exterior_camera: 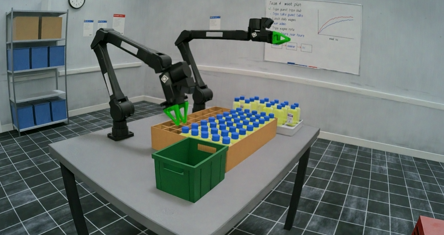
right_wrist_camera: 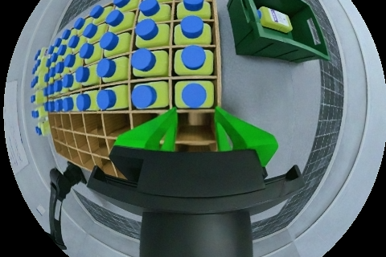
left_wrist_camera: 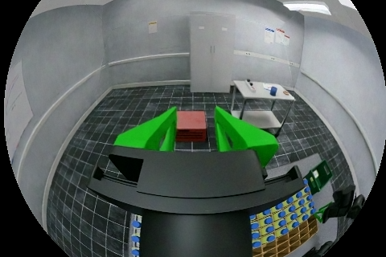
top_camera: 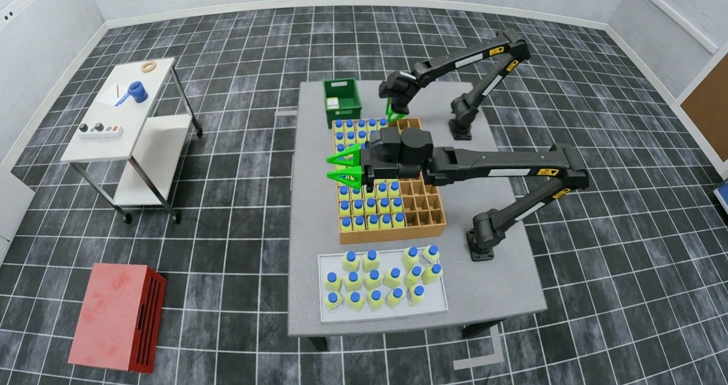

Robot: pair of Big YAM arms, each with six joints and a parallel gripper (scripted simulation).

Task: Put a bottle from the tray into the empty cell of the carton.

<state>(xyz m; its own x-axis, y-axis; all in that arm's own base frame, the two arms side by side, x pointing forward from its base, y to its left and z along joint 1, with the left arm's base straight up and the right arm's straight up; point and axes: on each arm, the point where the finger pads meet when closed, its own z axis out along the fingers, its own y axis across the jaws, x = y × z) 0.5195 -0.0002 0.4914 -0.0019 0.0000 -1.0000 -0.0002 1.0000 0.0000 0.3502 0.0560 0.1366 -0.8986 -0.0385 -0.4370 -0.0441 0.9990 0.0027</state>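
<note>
Right gripper [top_camera: 392, 120] [exterior_camera: 181, 123] [right_wrist_camera: 196, 108] part-open, nothing held; upright corner bottle [top_camera: 383, 122] [exterior_camera: 185, 129] [right_wrist_camera: 194, 95] stood just beside, toward worktop's long edge opposite the arm bases. Probably only retreat remained.

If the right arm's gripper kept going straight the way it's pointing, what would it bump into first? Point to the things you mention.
Probably the carton [top_camera: 392, 235] [exterior_camera: 251, 143] [left_wrist_camera: 290, 242] [right_wrist_camera: 219, 48], around the divider beside the end bottle [top_camera: 383, 121] [exterior_camera: 185, 129] [left_wrist_camera: 314, 211] [right_wrist_camera: 194, 95], since the right gripper [top_camera: 394, 118] [exterior_camera: 181, 123] [left_wrist_camera: 316, 212] [right_wrist_camera: 195, 112] points down there; depth is unclear.

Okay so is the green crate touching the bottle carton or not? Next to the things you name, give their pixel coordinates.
Apart. The right wrist view shows it: a strip of grey table runs between the carton's [right_wrist_camera: 219, 48] near edge and the crate [right_wrist_camera: 261, 44].
</note>
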